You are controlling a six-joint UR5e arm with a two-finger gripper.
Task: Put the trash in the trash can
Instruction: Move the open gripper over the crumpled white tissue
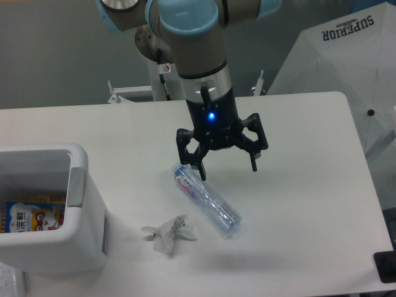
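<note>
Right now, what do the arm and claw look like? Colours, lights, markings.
The arm is silver-grey metal with light blue joint caps. Below it sits a shiny silver ring, then a black wrist section with a lit blue light. The claw is black, with two linkage-style fingers that end in thin dark tips. There is faint lettering on the black body, too small to read. No loose cables show.

- Gripper (227, 168), centre frame: black, blue indicator light lit on the body; silver band above, light-blue cap on the arm joint at top.
- Bottle (206, 200), centre: clear plastic, pink-and-blue label near the upper-left end.
- Tissue wad (169, 234), lower centre: white, crumpled.
- Trash can (74, 247), lower left: white, grey panel on the right side; colourful printed packaging inside.
- Table (309, 185): plain white.
- Umbrella (346, 55), upper right: white, black "SUPERIOR" lettering.
</note>
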